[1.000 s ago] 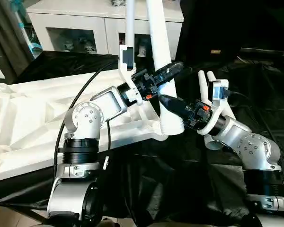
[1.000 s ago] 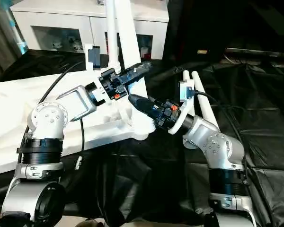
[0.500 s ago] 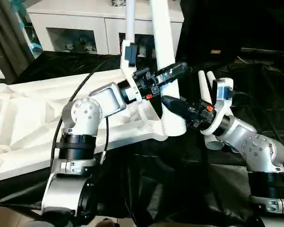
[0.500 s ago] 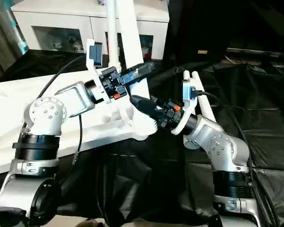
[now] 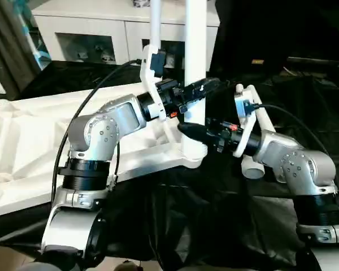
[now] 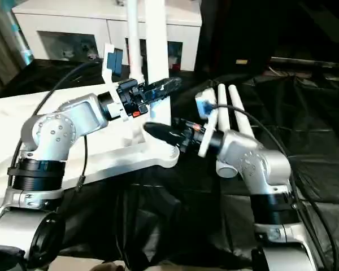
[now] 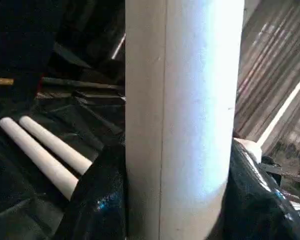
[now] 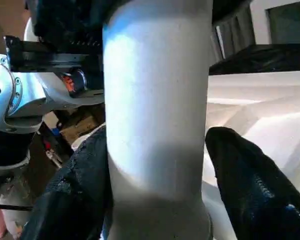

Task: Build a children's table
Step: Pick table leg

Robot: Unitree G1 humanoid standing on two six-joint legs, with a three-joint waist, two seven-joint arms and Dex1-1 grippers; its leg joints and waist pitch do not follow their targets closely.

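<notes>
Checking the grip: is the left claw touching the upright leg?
Touching. In the left wrist view the left claw has a black finger pressed against each side of the upright leg.

It looks like a lived-in room at home. Beyond the hands stand white cabinets (image 5: 90, 31) with glass fronts holding small ornaments. Black sheeting (image 5: 305, 101) covers the table top beneath them.

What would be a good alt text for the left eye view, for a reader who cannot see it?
Both end effectors, left and right, flank an upright white leg standing in the corner socket of the upside-down white tabletop. Two spare legs lie on black sheeting at the right.
</notes>
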